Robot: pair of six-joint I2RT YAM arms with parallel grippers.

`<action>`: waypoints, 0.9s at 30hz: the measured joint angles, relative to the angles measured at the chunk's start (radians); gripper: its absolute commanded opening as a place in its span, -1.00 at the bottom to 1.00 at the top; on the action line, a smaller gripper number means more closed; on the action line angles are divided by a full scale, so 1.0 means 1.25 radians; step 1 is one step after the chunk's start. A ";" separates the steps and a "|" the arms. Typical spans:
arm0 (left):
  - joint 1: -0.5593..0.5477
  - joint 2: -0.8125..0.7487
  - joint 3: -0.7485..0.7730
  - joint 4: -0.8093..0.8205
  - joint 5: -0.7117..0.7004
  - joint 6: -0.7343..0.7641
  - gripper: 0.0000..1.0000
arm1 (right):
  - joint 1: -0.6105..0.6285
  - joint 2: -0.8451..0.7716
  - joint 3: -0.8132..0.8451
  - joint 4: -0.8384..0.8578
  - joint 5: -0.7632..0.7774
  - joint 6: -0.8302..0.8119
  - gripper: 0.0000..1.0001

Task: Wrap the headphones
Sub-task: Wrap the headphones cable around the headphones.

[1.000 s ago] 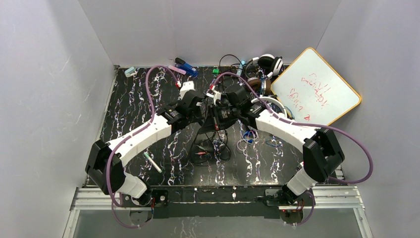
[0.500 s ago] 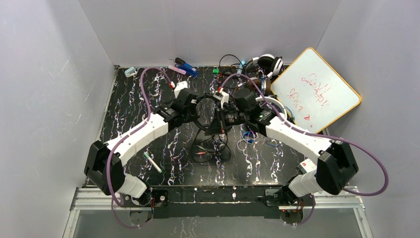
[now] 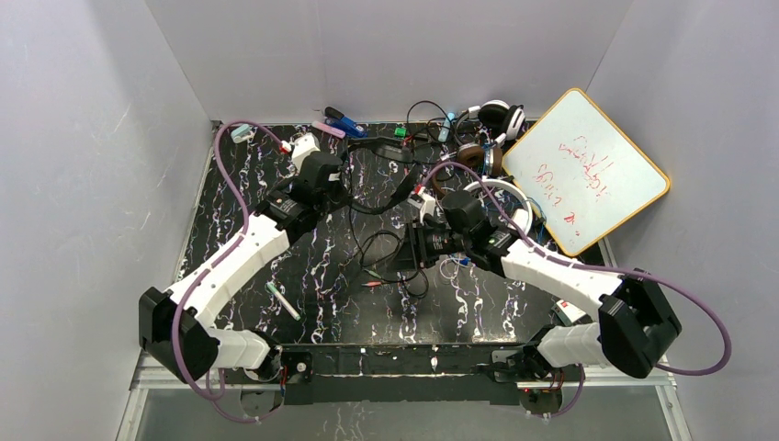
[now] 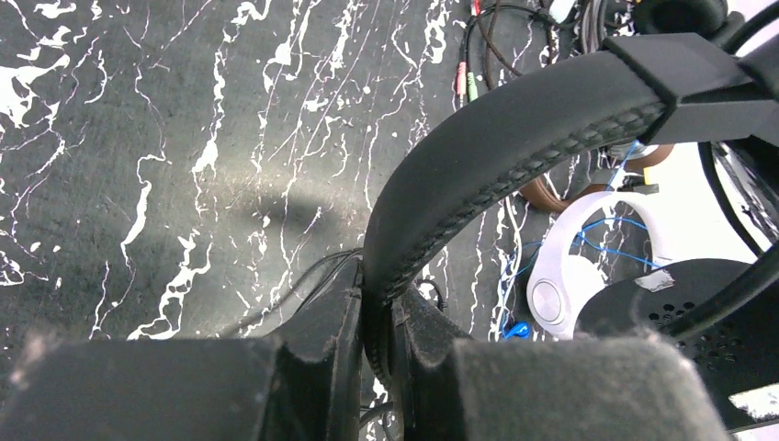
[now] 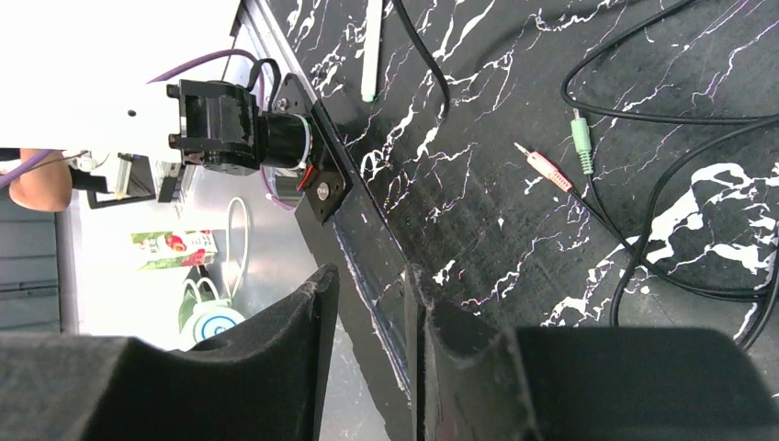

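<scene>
**Mia:** So, where were the black headphones (image 4: 514,138)?

**Ben:** They were up off the counter (image 4: 138,138), toward the back and left of the middle. The left claw (image 4: 377,299) was clenched on the band and gripped just a thin bit of it.

**Mia:** And the right claw (image 5: 367,280)?

**Ben:** Its fingers stood apart with nothing between them. It hung well above the middle of the counter.

**Mia:** Was the cord (image 5: 643,119) wrapped?

**Ben:** No, I think none of it was. It lay loose on the counter in big loops. The pink and green plugs (image 5: 551,170) lay at its end.

**Mia:** What could have gone wrong?

**Ben:** The band could have slipped or turned, because the left claw only pinched a small part. Then the headphones would drop.

**Mia:** Anything else?

**Ben:** The loose cord could have caught. The white headphones (image 4: 551,294) and more cords lay close by, so one pull might drag them too. The right claw also had to grab a very thin cord. It could miss it and close on nothing.
</scene>
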State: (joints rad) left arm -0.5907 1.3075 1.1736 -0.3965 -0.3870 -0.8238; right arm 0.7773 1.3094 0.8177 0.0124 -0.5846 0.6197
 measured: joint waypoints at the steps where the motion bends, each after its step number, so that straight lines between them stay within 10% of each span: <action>1: 0.000 -0.005 0.002 0.002 -0.002 0.003 -1.00 | 0.000 -0.005 -0.006 0.002 0.003 0.002 -0.16; 16: -0.002 -0.026 -0.004 0.000 0.001 0.133 -1.00 | 0.000 -0.059 0.177 0.033 0.136 -0.010 0.07; 27: -0.002 -0.043 -0.018 0.001 0.034 0.159 -1.00 | 0.018 0.146 0.360 0.100 0.326 0.050 -0.03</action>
State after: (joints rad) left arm -0.5930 1.2537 1.1511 -0.3958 -0.3447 -0.6247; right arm 0.7998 1.4918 1.2682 0.1371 -0.1776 0.6827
